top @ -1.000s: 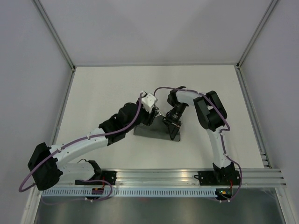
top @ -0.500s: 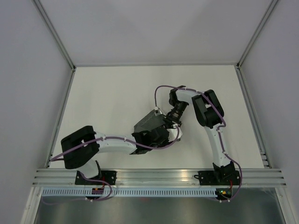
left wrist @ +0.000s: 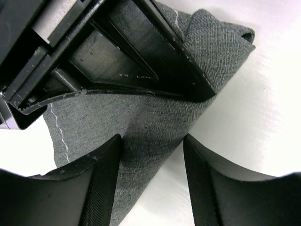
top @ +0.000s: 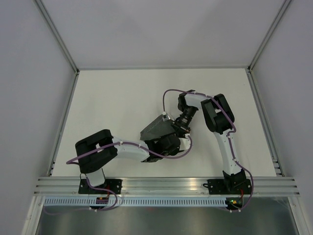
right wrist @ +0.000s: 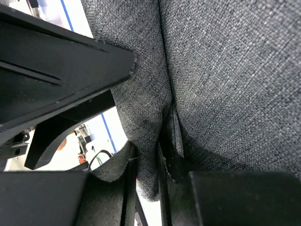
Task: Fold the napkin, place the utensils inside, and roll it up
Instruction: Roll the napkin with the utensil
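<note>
The dark grey napkin is bunched on the table near the middle. My right gripper is shut on a fold of it; in the right wrist view the cloth fills the frame and a fold is pinched between the jaws of the right gripper. My left gripper is on the near side of the napkin, open. In the left wrist view the left gripper straddles a corner of the cloth without closing on it. The fork is hidden.
The white table is walled by a metal frame on the left, back and right. The two grippers are very close together; the right gripper's black body fills the top of the left wrist view.
The left arm came down to the napkin's near side, elbow folded to the left. The napkin stayed on the table, pinched by the right gripper.
</note>
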`<state>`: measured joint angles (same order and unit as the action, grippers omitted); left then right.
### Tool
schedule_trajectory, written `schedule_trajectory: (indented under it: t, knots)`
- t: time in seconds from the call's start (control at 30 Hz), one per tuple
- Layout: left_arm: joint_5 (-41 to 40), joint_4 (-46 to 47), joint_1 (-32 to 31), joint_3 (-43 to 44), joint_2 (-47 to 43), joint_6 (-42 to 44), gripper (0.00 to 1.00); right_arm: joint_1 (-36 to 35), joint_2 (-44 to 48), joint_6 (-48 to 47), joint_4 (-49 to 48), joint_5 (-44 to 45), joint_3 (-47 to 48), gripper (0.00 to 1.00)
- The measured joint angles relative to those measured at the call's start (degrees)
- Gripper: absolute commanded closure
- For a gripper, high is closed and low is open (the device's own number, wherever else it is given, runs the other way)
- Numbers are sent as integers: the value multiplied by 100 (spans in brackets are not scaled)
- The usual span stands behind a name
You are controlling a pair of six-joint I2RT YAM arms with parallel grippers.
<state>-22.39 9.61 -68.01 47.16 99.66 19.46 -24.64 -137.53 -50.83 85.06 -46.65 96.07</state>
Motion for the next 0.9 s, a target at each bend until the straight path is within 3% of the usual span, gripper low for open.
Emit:
schedule_trajectory:
  t: [0.1,0.17,0.23,0.33,0.5,0.7,0.9]
  knots:
    - [35,109,2,7,72,17,48,20,-11,0,20,-7,0,81]
    - [103,142,9,17,109,24,63,42,-15,-2,31,-4,0,79]
    - [197,131,17,37,142,90,78,63,-17,0,35,-2,-2,72]
    - [337,17,28,122,175,238,88,118,-15,4,39,0,4,58]
    - [675,-63,164,262,210,273,93,210,92,-46,181,-63,9,40]
    - [1110,2,378,282,210,271,97,289,503,-212,-127,22,9,29]
    - [1451,22,507,299,210,269,98,918,1303,-125,-586,-31,4,28]
